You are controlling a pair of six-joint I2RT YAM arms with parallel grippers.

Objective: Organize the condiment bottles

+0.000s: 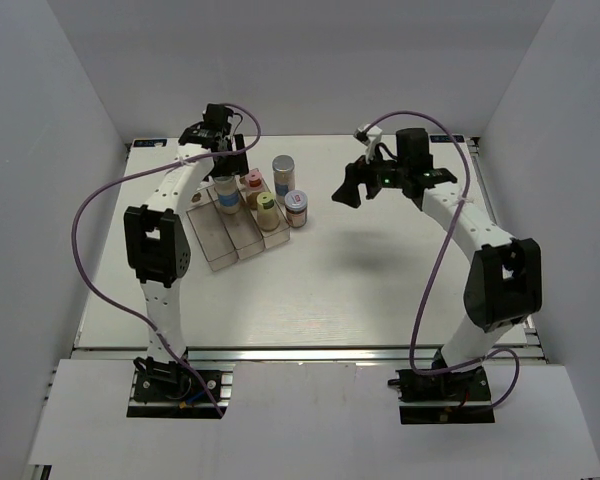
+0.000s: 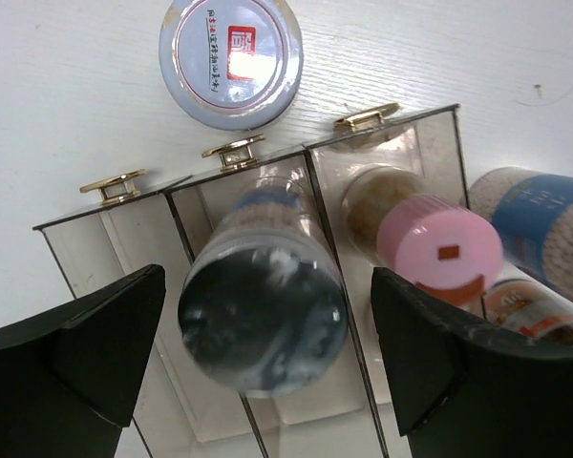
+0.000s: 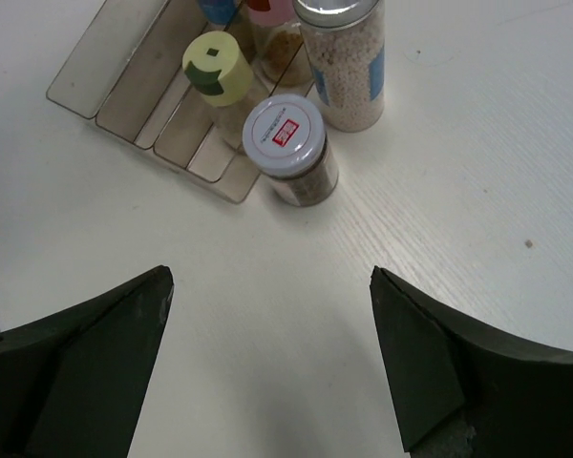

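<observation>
A clear three-compartment tray [image 1: 218, 248] holds a silver-lidded bottle [image 1: 227, 193] in its middle lane, and a pink-lidded one [image 1: 252, 183] and a pale-yellow-lidded one [image 1: 267, 210] in its right lane. My left gripper [image 1: 223, 152] hangs over the tray's far end. In the left wrist view it [image 2: 267, 281] is open astride the silver-lidded bottle [image 2: 263, 320], with a gap on each side. My right gripper [image 1: 348, 188] is open and empty above bare table, as the right wrist view [image 3: 269, 277] shows. A tall blue-labelled bottle [image 1: 283, 175] and a white-lidded jar [image 1: 296, 207] stand just right of the tray.
Another white-lidded jar [image 2: 231, 62] stands on the table past the tray's gold-handled end [image 2: 233, 150]; the left gripper hides it in the top view. White walls close in the table at the left, back and right. The tray's left lane [image 2: 115, 248] holds nothing.
</observation>
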